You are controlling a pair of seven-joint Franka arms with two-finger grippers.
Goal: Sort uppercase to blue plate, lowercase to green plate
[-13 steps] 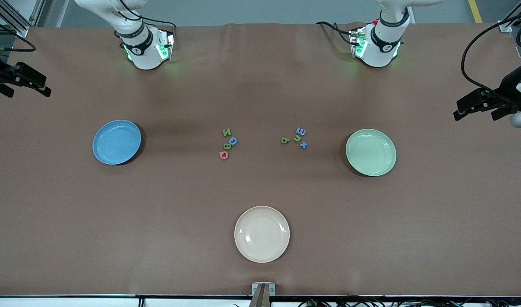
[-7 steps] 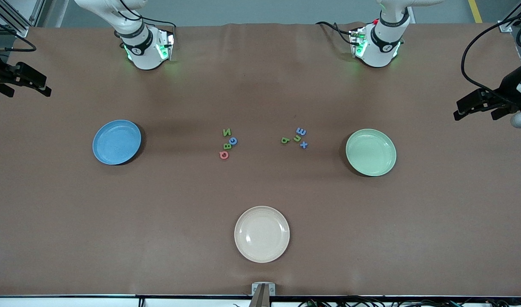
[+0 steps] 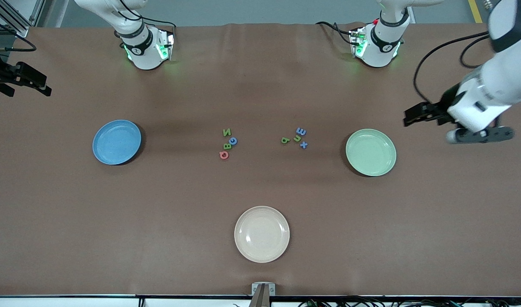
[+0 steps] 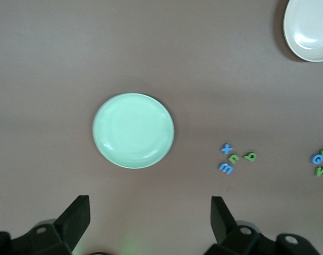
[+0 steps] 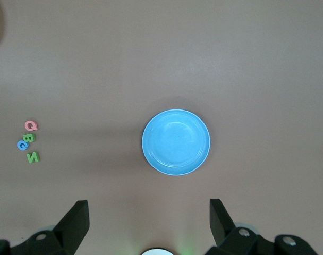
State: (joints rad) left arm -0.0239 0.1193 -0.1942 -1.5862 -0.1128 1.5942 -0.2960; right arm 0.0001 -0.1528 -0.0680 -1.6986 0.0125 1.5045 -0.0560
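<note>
- 4 uppercase [image 3: 228, 143] letters – mid-table cluster, toward blue plate [image 3: 116, 142]
- 4 lowercase [image 3: 296, 137] – beside green plate [image 3: 370, 152]
- 1 cream plate [image 3: 262, 234], nearest camera
- left gripper [image 3: 413, 117] – fingers apart, empty, over table by green plate
- right gripper [image 3: 34, 85] – fingers apart, empty, table edge

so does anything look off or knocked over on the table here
Nothing stands out. The blue plate, green plate and cream plate sit flat and bare, with the uppercase and lowercase letters in two small clusters between them.
</note>
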